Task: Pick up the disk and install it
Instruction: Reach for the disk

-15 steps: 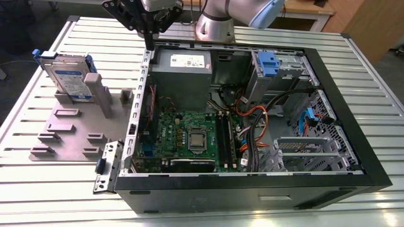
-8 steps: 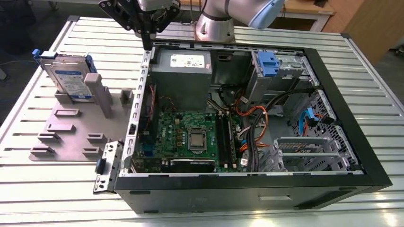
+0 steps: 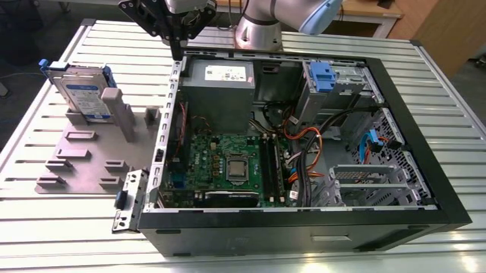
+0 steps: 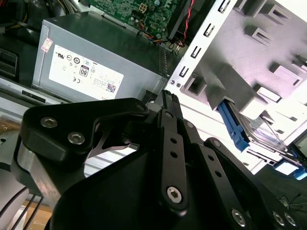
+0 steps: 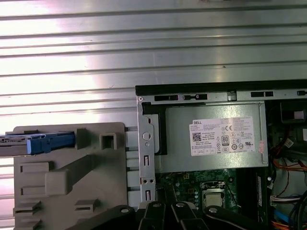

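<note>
black claw (image 3: 178, 54) clenched empty, top of the exterior view by open black pc case (image 3: 266, 233); silver blue-railed disk (image 3: 82, 95) upright in grey rack (image 3: 95, 173), upper left. if it goes in shut, prob knocks it over

Ribbed metal table (image 3: 45, 239), grey fixture plate (image 3: 91, 158) on it, open computer case (image 3: 304, 234) beside

Ribbed table (image 3: 68, 227) of bright, glossy metal; matt grey plastic stand (image 3: 83, 153); the disk (image 3: 82, 94), silver metal with smooth blue plastic rails.
</note>
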Motion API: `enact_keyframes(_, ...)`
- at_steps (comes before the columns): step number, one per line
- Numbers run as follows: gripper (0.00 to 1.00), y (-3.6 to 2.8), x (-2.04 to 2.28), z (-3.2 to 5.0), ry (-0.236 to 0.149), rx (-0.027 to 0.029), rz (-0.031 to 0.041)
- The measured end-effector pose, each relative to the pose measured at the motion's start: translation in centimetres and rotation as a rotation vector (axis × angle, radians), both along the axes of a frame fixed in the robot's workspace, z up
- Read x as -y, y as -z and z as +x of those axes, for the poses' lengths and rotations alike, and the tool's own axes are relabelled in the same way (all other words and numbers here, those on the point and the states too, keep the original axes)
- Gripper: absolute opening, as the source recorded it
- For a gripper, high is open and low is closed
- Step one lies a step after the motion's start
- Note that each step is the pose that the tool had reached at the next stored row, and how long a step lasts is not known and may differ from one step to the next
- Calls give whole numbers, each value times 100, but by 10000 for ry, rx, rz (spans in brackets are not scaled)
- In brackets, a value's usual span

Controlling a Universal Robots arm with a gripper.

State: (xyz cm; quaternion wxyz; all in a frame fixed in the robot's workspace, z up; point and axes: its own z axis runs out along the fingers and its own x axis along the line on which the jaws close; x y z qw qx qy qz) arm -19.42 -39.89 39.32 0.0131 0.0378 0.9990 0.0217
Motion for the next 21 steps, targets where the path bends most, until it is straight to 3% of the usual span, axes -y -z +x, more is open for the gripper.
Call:
enact_keyframes(7, 11, 0, 0, -45, 0, 0, 0)
enact_keyframes(21, 11, 2, 0, -281, 1, 0, 0)
